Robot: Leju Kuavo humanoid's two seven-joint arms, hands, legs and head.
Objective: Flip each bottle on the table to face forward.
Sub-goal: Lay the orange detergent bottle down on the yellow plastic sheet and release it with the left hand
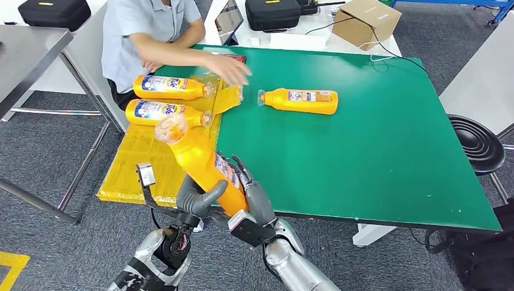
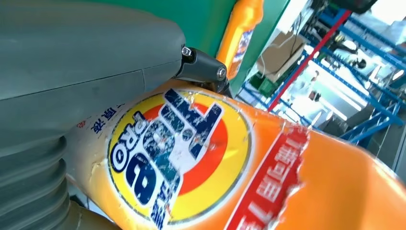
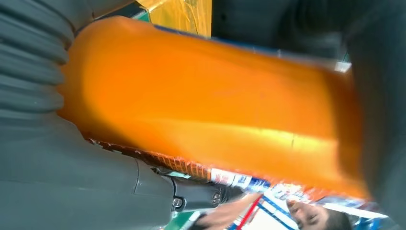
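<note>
both silver arms come up at the table's near edge, and the left hand (image 1: 197, 199), with the open right hand (image 1: 253, 195) beside it, grips one orange plastic detergent bottle (image 1: 203, 160), holding it lifted and tilted, its clear cap end pointing away and to the left. just past it, two more orange bottles (image 1: 166, 100) lie side by side on the yellow transparent mat (image 1: 130, 167). farther right, a fourth orange bottle (image 1: 301, 100) lies alone on the green table top (image 1: 363, 151). a seated person's hand (image 1: 227, 68) reaches over the far end.
</note>
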